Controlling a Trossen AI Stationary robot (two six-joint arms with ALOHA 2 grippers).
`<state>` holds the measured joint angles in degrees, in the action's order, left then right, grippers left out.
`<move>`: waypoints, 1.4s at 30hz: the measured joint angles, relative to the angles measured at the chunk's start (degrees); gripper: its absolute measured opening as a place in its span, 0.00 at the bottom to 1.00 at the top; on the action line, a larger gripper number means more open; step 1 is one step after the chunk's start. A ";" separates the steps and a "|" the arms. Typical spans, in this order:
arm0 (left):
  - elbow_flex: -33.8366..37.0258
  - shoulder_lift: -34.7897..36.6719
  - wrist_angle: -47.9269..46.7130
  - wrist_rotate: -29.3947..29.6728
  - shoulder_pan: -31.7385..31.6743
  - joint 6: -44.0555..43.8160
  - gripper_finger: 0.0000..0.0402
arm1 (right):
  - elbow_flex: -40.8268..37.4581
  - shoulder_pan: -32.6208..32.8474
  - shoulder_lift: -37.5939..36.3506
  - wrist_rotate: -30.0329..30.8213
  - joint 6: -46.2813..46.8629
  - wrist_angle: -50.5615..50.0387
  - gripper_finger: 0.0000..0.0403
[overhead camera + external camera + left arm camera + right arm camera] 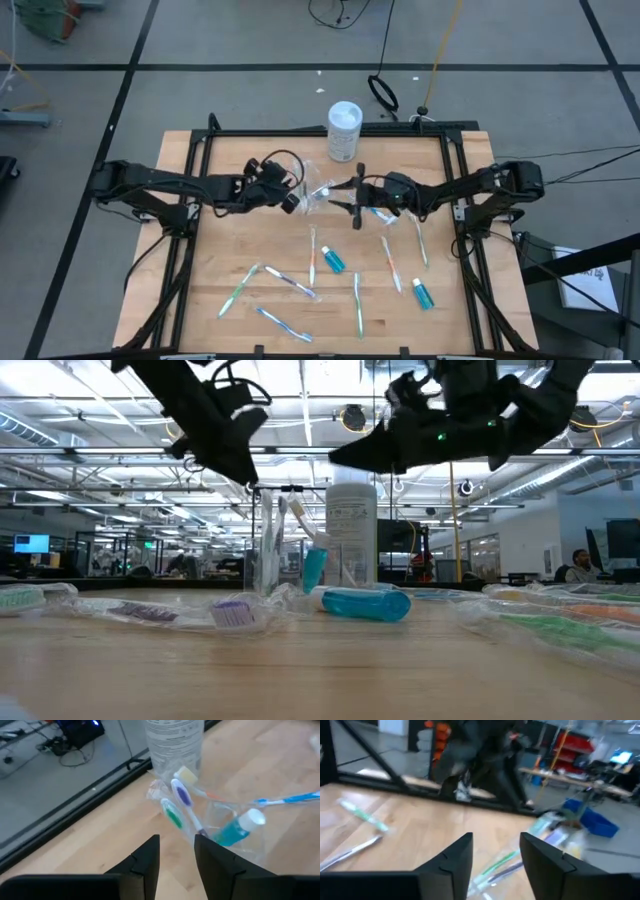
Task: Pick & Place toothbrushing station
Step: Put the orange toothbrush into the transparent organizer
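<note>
Cup (318,196) stands mid-surface by the white container (344,130), brushes and a tube already upright inside. Left end effector (293,199) and right end effector (340,195) flank it, both released, nothing gripped. Loose brushes (290,284) wait nearer front.

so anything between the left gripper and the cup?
Nothing visible. The left gripper, fingers apart and holding nothing, faces the clear cup with only bare table between. The cup already holds toothbrushes and a toothpaste tube. The white container stands behind the cup, not in the path.
</note>
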<state>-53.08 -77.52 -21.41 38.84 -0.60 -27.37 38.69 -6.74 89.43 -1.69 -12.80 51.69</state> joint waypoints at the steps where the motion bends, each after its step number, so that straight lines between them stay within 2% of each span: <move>1: -0.01 0.53 0.56 -0.45 0.00 -0.20 0.32 | 1.02 0.05 1.13 0.09 -0.07 -1.66 0.42; 4: -0.04 1.34 0.22 -2.12 0.00 -1.73 0.32 | 5.40 -0.02 4.03 0.85 0.23 -10.20 0.46; 6: -0.04 1.38 0.33 -4.00 0.00 -2.41 0.32 | 9.31 -0.07 5.22 3.40 0.54 -18.60 0.47; 10: -0.04 1.37 -0.12 -7.24 0.00 -2.86 0.32 | 16.82 -0.09 5.48 7.45 -0.59 -37.33 0.47; 13: -0.04 1.38 -0.39 -9.18 0.00 -2.98 0.32 | 20.31 -0.04 5.44 7.64 -0.72 -45.94 0.47; 22: -0.02 1.37 -0.80 -10.87 0.00 -4.92 0.32 | 20.60 -1.43 7.56 7.63 -0.04 -46.42 0.46; 29: -0.02 1.36 -0.85 -10.80 -0.04 -4.72 0.32 | 20.76 -1.49 9.84 10.73 -2.87 -42.00 0.46; 38: -0.02 1.36 -0.87 -10.46 -0.07 -2.96 0.32 | 20.81 -1.53 10.89 11.12 -4.77 -40.05 0.46; 42: -0.02 1.36 -0.88 -10.35 -0.07 -2.93 0.32 | 20.82 -1.76 9.27 15.93 -4.18 -40.80 0.46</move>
<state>-53.10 -76.16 -22.29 28.49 -0.67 -30.30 59.51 -8.51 98.70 14.24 -16.98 10.89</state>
